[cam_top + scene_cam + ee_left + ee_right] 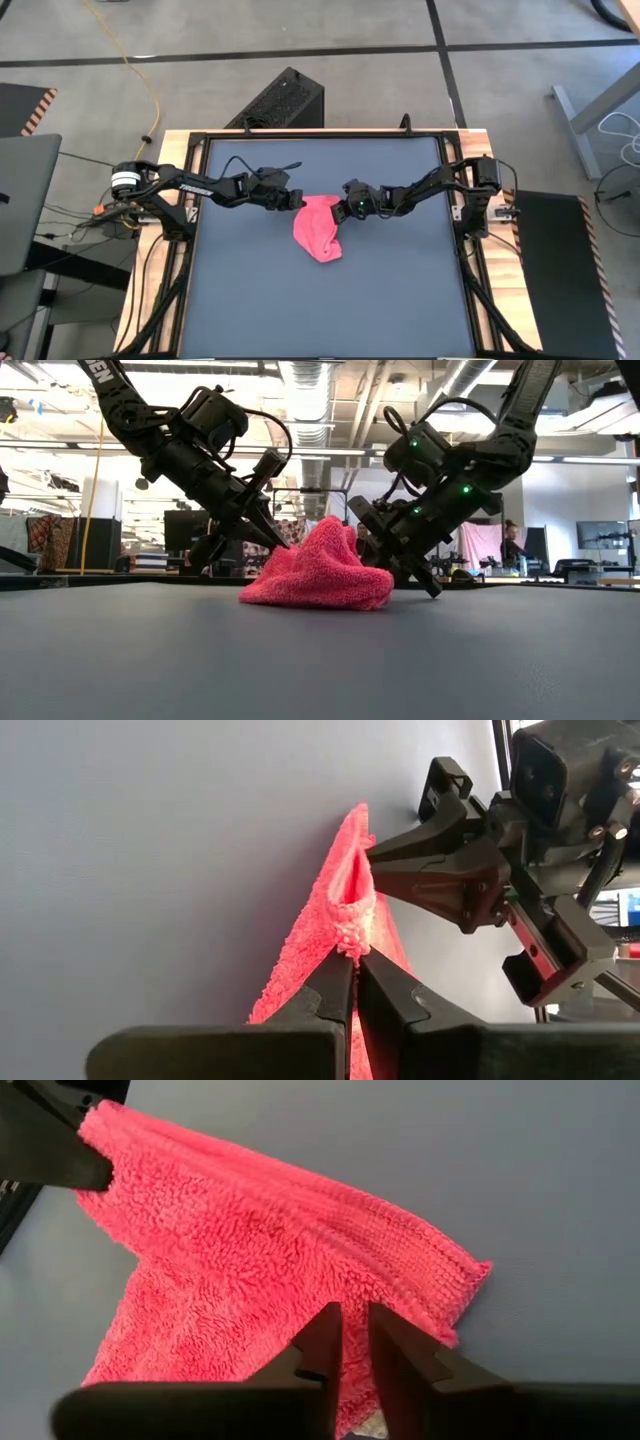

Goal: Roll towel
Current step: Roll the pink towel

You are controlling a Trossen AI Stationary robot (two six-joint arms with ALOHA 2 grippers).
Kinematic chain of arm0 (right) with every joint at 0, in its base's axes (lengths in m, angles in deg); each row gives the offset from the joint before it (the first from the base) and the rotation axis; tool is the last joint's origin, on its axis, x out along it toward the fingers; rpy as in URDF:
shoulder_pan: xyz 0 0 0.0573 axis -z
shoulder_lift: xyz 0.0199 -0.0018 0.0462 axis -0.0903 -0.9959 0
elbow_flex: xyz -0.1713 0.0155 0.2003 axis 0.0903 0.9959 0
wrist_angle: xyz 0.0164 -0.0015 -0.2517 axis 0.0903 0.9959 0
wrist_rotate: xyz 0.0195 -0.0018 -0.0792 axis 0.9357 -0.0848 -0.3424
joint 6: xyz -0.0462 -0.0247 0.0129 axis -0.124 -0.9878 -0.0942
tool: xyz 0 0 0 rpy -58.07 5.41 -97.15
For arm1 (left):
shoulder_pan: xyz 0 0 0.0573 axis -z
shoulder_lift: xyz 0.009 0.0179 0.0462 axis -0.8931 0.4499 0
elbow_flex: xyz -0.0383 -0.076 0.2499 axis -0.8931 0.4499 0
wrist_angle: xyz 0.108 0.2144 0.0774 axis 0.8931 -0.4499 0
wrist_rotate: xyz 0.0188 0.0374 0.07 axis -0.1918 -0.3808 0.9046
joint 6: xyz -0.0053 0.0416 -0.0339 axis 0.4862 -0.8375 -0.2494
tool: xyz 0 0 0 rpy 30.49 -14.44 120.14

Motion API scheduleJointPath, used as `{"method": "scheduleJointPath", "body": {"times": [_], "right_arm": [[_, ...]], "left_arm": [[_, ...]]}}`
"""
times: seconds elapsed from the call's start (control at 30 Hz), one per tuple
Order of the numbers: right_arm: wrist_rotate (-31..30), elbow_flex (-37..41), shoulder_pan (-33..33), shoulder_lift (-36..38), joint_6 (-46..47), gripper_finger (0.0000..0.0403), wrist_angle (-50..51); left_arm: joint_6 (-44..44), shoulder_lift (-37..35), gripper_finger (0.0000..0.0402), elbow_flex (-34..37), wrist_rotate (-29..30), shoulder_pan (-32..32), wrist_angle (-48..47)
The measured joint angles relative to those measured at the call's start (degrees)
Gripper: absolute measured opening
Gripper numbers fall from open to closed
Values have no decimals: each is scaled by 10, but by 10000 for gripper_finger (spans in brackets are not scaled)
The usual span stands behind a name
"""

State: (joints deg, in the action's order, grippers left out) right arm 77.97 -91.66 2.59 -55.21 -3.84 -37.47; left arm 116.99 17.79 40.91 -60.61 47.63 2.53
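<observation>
The towel [318, 229] is a small pink fluffy cloth. It lies on the dark grey mat [250, 290] that covers the counter [168, 150]. It sits a bit closer to the far edge of the counter than to the near edge, and about halfway between the left and right sides. It is bunched up, not flat. In the low view the towel [320, 573] makes a soft hump that is higher at the back and slopes down to the mat at the front.

The left end effector [297, 203] reaches in from the left side of the counter and meets the far left corner of the towel. Its two fingers are pressed together, and in the left wrist view the left end effector [356, 958] pinches a small fold of the towel [330, 935] at its tips. That corner is lifted up off the mat.

The right end effector [343, 208] reaches in from the right side and is at the far right part of the towel, just beside the left one. In the right wrist view the right end effector [355, 1320] has its fingers close together, with a thin gap between them, and the towel [240, 1250] lies right under the tips. I cannot tell if it has hold of the cloth.

Both arms come down low over the towel in the low view.
</observation>
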Motion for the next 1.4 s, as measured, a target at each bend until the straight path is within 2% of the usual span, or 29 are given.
{"method": "scheduleJointPath", "body": {"times": [0.13, 0.27, 0.33, 0.47, 0.6, 0.77, 0.93, 1.2, 1.4], "right_arm": [[2, 0, 5, 0, -1, 27, -2], [6, 0, 20, 25, -3, 21, 5], [10, 0, 28, 47, -11, 42, 18], [13, 0, 45, 91, -31, 110, 62], [16, 0, 50, 103, -33, 166, 110], [13, 0, 30, 97, -30, 196, 132], [-17, 0, 15, 97, -25, 186, 150], [-18, 0, 12, 96, -16, 149, 153], [-20, 0, -4, 96, -11, 135, 153]], "left_arm": [[0, 0, 0, 0, 0, 0, 0], [0, 0, 0, 0, 0, 0, -1], [0, 0, 0, 0, 0, 0, -3], [-9, 0, 0, 0, 1, 0, -4], [-9, 0, 0, 0, 7, 0, -3], [-9, 0, 0, 0, 7, 0, -3], [-8, 0, 0, 0, 7, 0, -2], [-6, 0, 0, 0, 7, 0, -2], [-6, 0, 0, 0, 7, 0, -2]]}}
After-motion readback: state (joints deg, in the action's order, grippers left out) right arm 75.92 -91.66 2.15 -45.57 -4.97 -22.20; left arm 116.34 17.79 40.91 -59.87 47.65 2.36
